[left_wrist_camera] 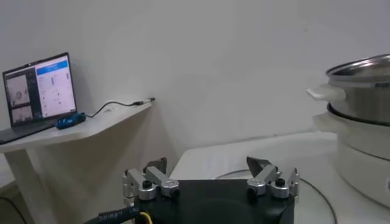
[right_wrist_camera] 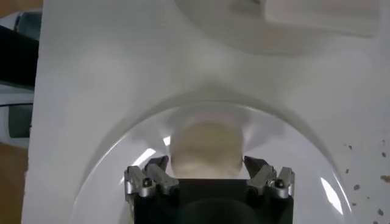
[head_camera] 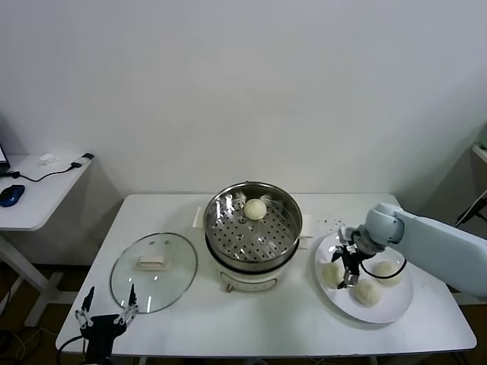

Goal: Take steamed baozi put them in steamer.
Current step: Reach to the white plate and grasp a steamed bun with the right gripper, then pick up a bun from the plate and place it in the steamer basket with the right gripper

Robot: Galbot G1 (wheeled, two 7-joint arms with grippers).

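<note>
Low over the plate (head_camera: 396, 308), the right pincer (head_camera: 349, 268) straddles a baozi (right_wrist_camera: 207, 146), fingers parted, not yet clamped.

In the right wrist view the bun (right_wrist_camera: 206, 146) between the right hand's (right_wrist_camera: 207, 167) prongs is blurred, and its near side is hidden behind the hand's black body, so contact cannot be judged. The plate (right_wrist_camera: 122, 164) runs off the frame there. In the left wrist view the steamer (left_wrist_camera: 359, 115) is cut by the edge. From the head, the right hand (head_camera: 348, 268) seems to cover part of one bun.
</note>
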